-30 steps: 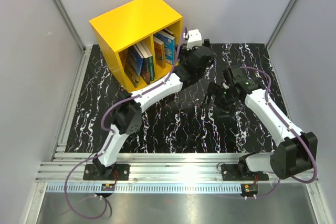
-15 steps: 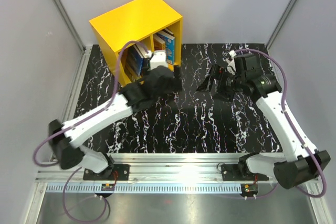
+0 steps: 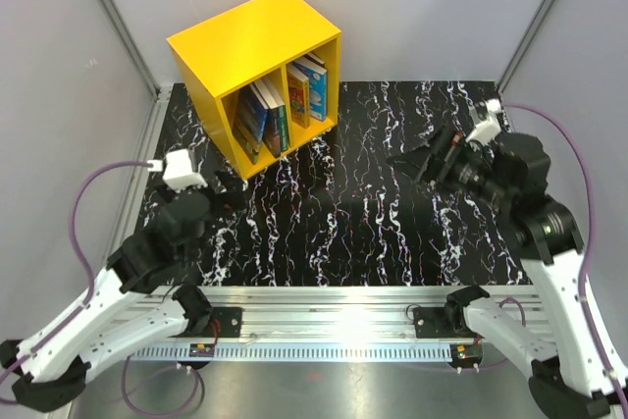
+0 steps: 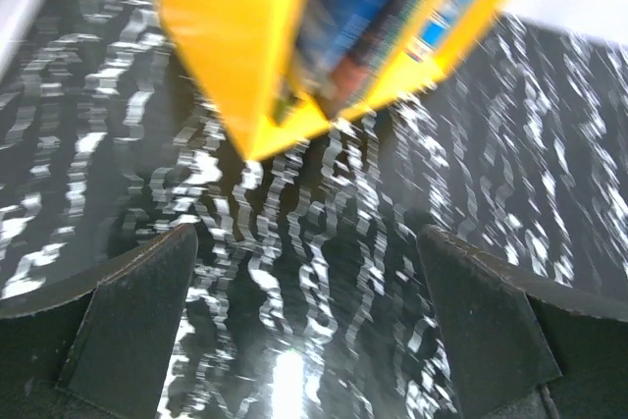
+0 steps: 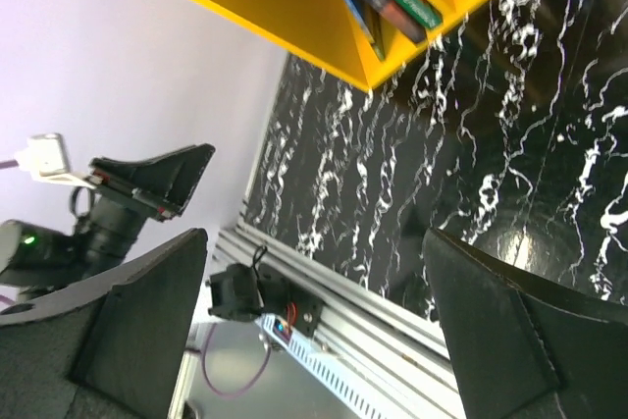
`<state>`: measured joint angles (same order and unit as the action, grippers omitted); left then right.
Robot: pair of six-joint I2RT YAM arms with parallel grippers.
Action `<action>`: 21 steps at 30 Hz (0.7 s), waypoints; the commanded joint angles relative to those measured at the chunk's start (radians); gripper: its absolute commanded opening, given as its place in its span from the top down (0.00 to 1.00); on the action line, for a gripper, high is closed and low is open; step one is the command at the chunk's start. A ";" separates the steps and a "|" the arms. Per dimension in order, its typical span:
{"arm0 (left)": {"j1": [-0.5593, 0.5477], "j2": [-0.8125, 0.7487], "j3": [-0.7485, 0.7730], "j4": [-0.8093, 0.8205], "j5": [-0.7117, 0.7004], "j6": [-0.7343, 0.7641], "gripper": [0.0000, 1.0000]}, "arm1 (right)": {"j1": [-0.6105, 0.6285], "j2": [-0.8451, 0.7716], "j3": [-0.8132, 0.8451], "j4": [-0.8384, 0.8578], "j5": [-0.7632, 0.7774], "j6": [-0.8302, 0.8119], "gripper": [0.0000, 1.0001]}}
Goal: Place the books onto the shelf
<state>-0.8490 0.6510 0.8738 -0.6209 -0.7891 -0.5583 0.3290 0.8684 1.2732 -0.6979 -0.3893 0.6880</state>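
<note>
Left gripper and right gripper gape empty, well apart from shelved books.

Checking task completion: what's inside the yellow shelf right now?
Books stand in both compartments of the shelf. They overlap, so the exact count is hidden, as is each compartment's back wall.

Overhead view bright, sharp — glare on aluminium rail; left wrist view motion-blurred, shelf smeared; right wrist crisp.

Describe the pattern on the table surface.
Black with white marble-like veining. The table shows best in the top external view.
</note>
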 commanded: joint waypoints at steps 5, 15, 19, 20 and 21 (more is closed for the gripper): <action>0.085 -0.068 -0.116 0.059 -0.006 0.132 0.01 | 0.007 -0.140 -0.116 0.012 0.050 0.065 0.00; 0.085 -0.212 -0.185 0.072 0.011 0.182 0.01 | 0.007 -0.164 -0.153 -0.077 0.136 0.027 0.00; 0.085 -0.252 -0.190 0.013 -0.010 0.167 0.01 | 0.008 -0.138 -0.130 -0.112 0.173 0.004 0.00; 0.084 -0.260 -0.193 0.013 -0.007 0.164 0.01 | 0.007 -0.129 -0.126 -0.118 0.176 -0.004 0.00; 0.085 -0.267 -0.200 0.012 -0.007 0.164 0.01 | 0.007 -0.126 -0.124 -0.121 0.179 -0.008 0.00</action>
<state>-0.7673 0.4088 0.6910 -0.6037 -0.7868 -0.4099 0.3290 0.7231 1.1076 -0.7990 -0.2573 0.7162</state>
